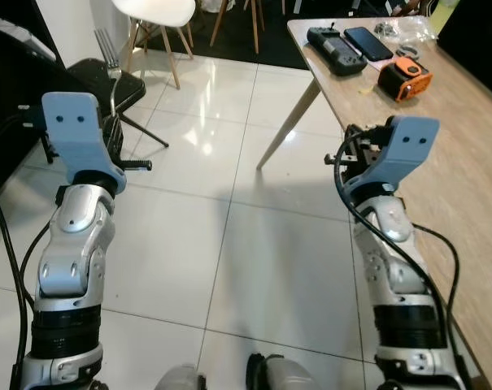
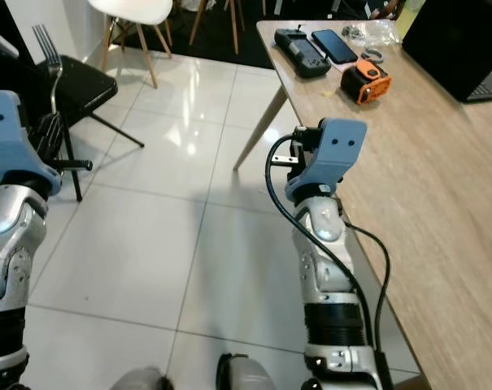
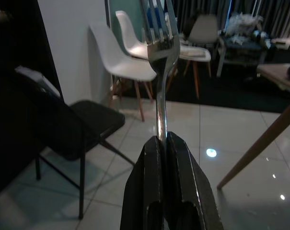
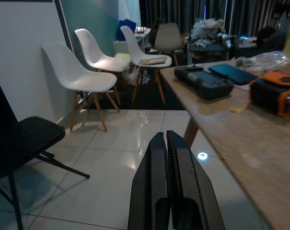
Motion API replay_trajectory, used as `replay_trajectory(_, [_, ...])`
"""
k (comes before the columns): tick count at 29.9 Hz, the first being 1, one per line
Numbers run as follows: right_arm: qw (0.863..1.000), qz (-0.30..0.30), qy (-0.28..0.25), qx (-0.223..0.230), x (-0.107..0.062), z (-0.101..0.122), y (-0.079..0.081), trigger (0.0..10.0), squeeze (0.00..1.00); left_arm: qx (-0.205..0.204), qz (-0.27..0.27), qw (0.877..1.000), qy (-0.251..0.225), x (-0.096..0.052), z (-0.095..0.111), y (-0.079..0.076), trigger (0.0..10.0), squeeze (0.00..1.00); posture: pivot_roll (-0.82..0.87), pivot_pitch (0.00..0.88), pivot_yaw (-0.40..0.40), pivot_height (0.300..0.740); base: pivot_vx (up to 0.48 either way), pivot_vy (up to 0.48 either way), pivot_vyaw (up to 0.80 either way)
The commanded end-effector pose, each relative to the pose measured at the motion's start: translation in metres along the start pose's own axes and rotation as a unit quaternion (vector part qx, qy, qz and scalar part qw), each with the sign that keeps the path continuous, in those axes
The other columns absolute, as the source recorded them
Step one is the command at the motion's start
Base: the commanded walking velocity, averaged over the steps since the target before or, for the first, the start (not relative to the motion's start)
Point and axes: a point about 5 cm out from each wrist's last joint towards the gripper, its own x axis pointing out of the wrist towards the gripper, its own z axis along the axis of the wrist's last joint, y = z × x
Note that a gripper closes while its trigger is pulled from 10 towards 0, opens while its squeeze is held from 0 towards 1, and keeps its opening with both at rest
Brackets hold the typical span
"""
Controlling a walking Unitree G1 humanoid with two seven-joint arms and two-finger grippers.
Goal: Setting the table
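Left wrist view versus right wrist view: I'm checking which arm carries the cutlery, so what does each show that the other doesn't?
The left wrist view has the fork, tines up, clamped in the left gripper. The right wrist view has the right gripper, jaws shut on nothing, and the wooden table top carrying a black controller, a phone and an orange tape measure. Both show white chairs, a black chair and tiled floor.

A shiny metal fork [image 3: 160, 72], a matt wooden table [image 2: 441, 179], glossy floor tiles [image 1: 229, 244].
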Motion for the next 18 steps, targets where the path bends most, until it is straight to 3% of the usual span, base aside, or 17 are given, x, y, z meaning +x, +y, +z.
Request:
replay_trajectory(1, [1.000,0.000,0.004,-0.001,-0.0006,-0.0018,-0.0003,10.0,0.00,0.001,0.001,1.000,0.008,-0.0009,-0.0036,0.0008,10.0,0.00,0.08,0.089,0.003,0.740,0.442,0.000,0.00])
replay_trajectory(12, [1.000,0.001,0.002,-0.003,0.0004,-0.0014,-0.0005,10.0,0.00,0.000,-0.002,1.000,0.007,-0.0008,-0.0037,-0.0012,10.0,0.00,0.08,0.083,0.002,0.740,0.404,0.000,0.00])
replay_trajectory(18, [1.000,0.001,0.002,-0.004,0.0005,-0.0013,-0.0007,10.0,0.00,-0.003,-0.002,1.000,0.008,-0.0005,-0.0038,-0.0020,10.0,0.00,0.08,0.079,0.001,0.740,0.092,0.000,0.00])
